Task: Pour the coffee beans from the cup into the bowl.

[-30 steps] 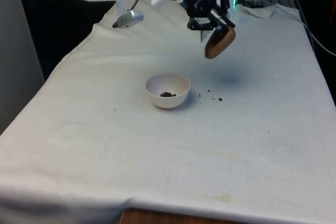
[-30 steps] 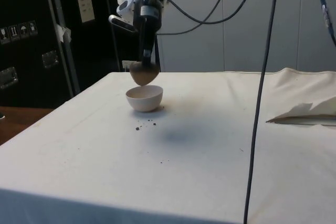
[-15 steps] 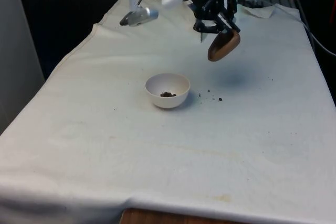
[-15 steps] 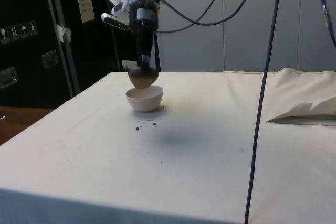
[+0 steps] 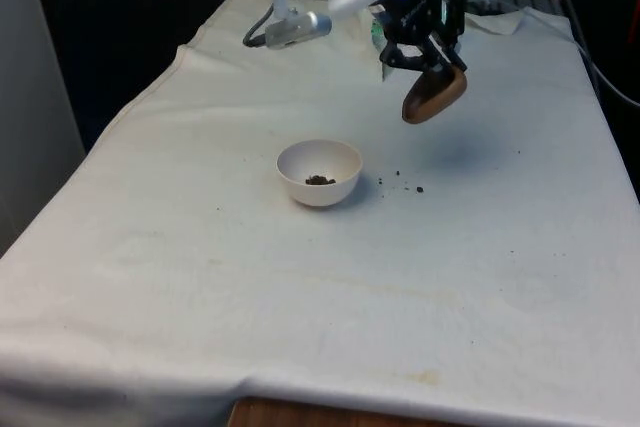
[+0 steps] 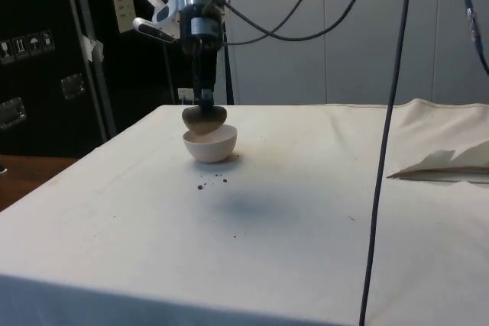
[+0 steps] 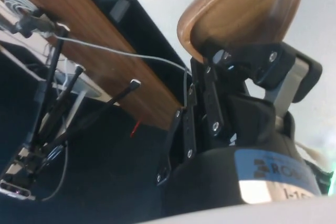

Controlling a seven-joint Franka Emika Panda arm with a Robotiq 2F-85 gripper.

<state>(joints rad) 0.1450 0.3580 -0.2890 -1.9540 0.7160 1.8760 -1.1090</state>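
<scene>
A brown wooden cup (image 5: 434, 95) hangs tilted in the air, above the cloth at the front view's right of the bowl. My gripper (image 5: 428, 59) is shut on its rim. In the side view the cup (image 6: 203, 118) sits just over the bowl (image 6: 211, 143). The wrist view looks into the cup (image 7: 241, 9), whose inside looks empty, with one black finger (image 7: 247, 59) clamped over its rim. The white bowl (image 5: 319, 173) stands mid-table with a few dark coffee beans (image 5: 320, 180) at its bottom.
A few spilled beans (image 5: 408, 185) lie on the white cloth (image 5: 300, 287) at the front view's right of the bowl; they also show in the side view as spilled beans (image 6: 213, 183). Crumpled cloth (image 6: 447, 163) lies at the side view's right. Black cables (image 6: 380, 135) hang down there.
The arm has swung toward the front view's right, carrying the cup a little that way and slightly lower. Bowl and spilled beans have not moved.
</scene>
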